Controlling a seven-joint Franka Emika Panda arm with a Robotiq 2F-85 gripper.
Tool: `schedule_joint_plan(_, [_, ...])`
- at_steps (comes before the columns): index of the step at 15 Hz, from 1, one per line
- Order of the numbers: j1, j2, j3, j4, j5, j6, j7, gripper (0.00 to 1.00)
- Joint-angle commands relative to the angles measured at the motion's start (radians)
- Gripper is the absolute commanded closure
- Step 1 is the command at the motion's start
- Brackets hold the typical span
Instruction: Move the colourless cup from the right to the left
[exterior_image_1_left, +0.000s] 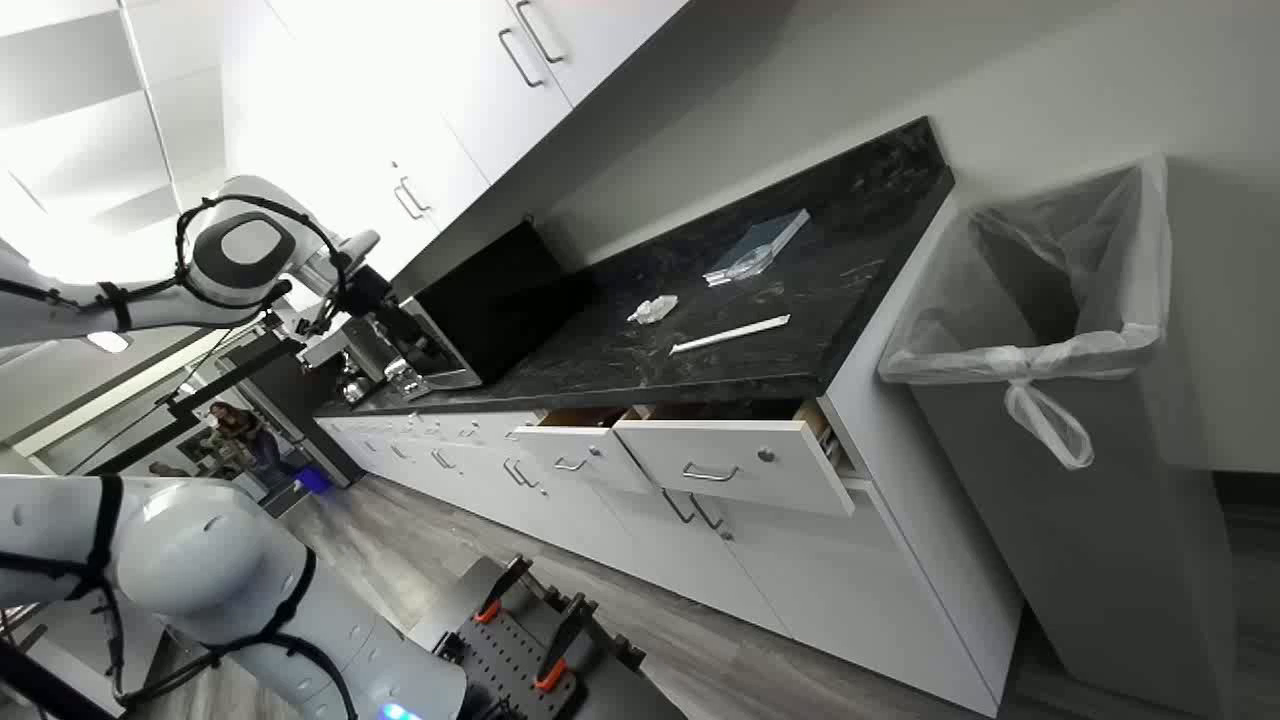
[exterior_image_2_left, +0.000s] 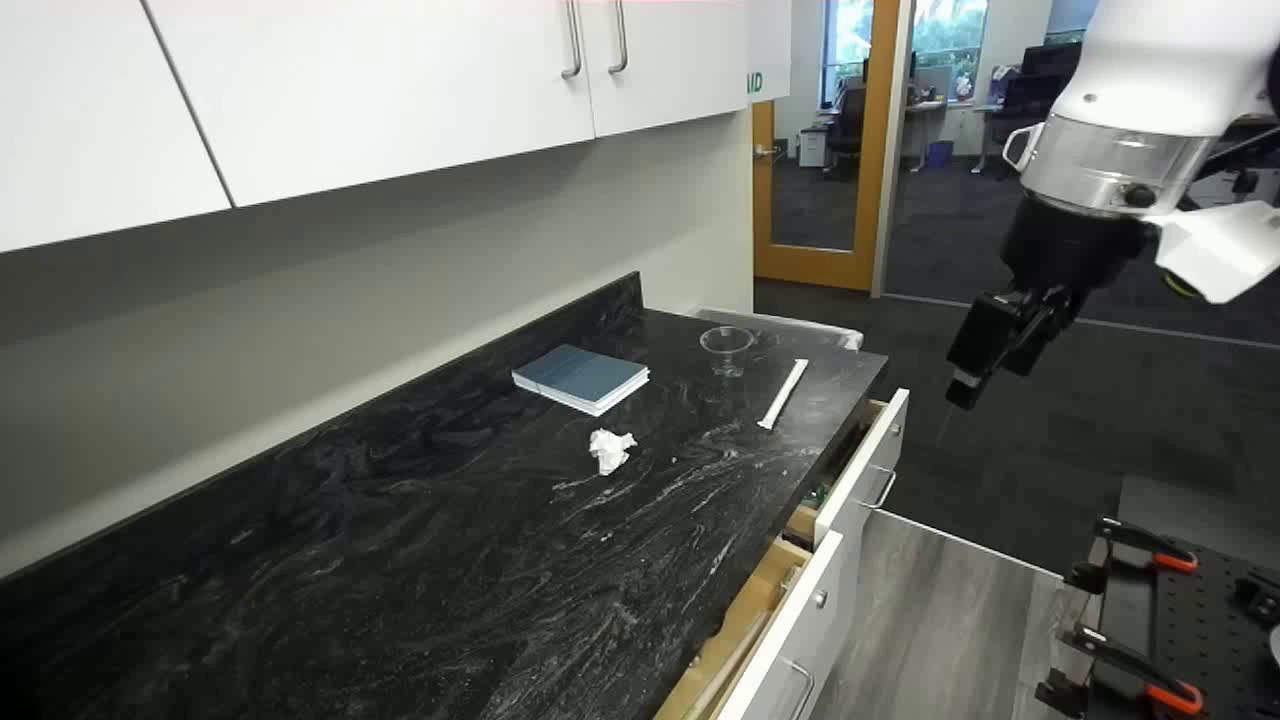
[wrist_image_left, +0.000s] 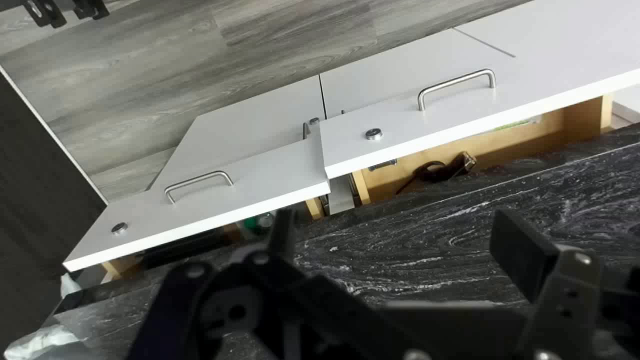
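Observation:
The colourless cup stands upright on the dark counter, between a notebook and a white paper-wrapped stick, near the counter's far end. In an exterior view it shows as a faint clear glint in front of the notebook. It is out of view in the wrist view. My gripper is open, with nothing between its fingers. It hangs in the air well away from the cup, off the counter's drawer side in an exterior view. It also shows against the dark box in an exterior view.
On the counter lie the notebook, crumpled white paper and the wrapped stick. Two drawers stand open at the counter's front. A lined trash bin stands at its end. White cabinets hang above.

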Motion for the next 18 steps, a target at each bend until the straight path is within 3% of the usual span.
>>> schedule_joint_plan(1, [0.015,0.004,-0.014,0.001,-0.013,-0.001,0.009,0.00])
schedule_joint_plan(10, [0.015,0.004,-0.014,0.001,-0.013,-0.001,0.009,0.00])
schedule_joint_plan(14, [-0.060,0.017,-0.056,0.037,-0.081,0.017,0.008,0.00])
schedule_joint_plan(18, [-0.197,0.087,-0.130,0.110,-0.187,0.094,0.023,0.00])
